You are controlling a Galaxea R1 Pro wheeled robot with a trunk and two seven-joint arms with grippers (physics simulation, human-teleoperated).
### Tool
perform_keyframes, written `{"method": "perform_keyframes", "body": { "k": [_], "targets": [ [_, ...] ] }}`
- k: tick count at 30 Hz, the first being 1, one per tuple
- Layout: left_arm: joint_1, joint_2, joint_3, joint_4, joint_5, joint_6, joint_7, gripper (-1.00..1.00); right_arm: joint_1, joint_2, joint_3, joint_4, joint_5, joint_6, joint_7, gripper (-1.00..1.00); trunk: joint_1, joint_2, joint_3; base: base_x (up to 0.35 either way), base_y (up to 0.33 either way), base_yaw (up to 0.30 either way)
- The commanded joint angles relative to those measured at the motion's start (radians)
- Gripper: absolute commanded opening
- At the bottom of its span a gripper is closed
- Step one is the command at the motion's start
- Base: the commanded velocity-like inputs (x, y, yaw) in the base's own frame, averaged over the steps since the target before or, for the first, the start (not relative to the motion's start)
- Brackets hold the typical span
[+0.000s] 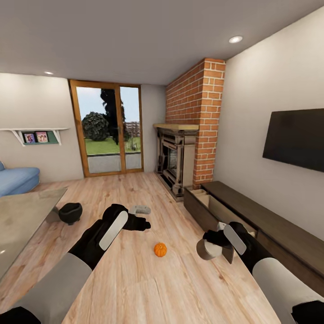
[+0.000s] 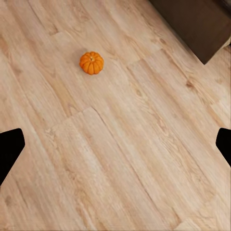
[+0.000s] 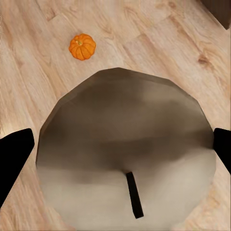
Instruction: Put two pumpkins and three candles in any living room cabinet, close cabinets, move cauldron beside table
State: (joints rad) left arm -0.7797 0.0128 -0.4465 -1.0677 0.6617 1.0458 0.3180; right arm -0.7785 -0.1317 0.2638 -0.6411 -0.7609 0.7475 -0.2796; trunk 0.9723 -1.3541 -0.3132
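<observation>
On the wood floor point(image 1: 135, 270), a pumpkin point(image 1: 160, 249) lies between the pincers: four o'clock of the open left pincer point(image 1: 143, 223), nine o'clock of the right pincer point(image 1: 215, 246) gripping a candle point(image 1: 206, 250).

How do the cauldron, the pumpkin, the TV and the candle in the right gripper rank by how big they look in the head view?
1. TV, by far the largest.
2. Candle in the right gripper and cauldron: look alike, and the candle sits nearer the camera, so unranked.
3. Pumpkin, smallest.
</observation>
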Motion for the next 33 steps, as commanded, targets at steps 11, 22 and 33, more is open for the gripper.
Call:
{"method": "perform_keyframes", "body": {
  "k": [11, 22, 33],
  "targets": [
    [-0.001, 0.001, -0.003, 0.000, 0.010, 0.001, 0.010, 1.00, -0.001, -0.002, 0.006, -0.002, -0.015, -0.002, -0.005, -1.00, 0.001, -0.001, 0.005, 0.336, 0.000, -0.099],
    [-0.001, 0.001, -0.003, -0.001, 0.010, 0.001, 0.010, 1.00, -0.001, 0.001, 0.006, -0.002, -0.018, -0.002, -0.004, -1.00, 0.001, -0.001, 0.014, 0.336, 0.000, -0.231],
    [-0.001, 0.001, -0.003, -0.002, 0.010, 0.001, 0.011, 1.00, -0.001, 0.006, 0.007, -0.002, -0.015, -0.003, -0.006, -1.00, 0.001, -0.001, 0.015, 0.336, 0.000, -0.037]
  ]
}}
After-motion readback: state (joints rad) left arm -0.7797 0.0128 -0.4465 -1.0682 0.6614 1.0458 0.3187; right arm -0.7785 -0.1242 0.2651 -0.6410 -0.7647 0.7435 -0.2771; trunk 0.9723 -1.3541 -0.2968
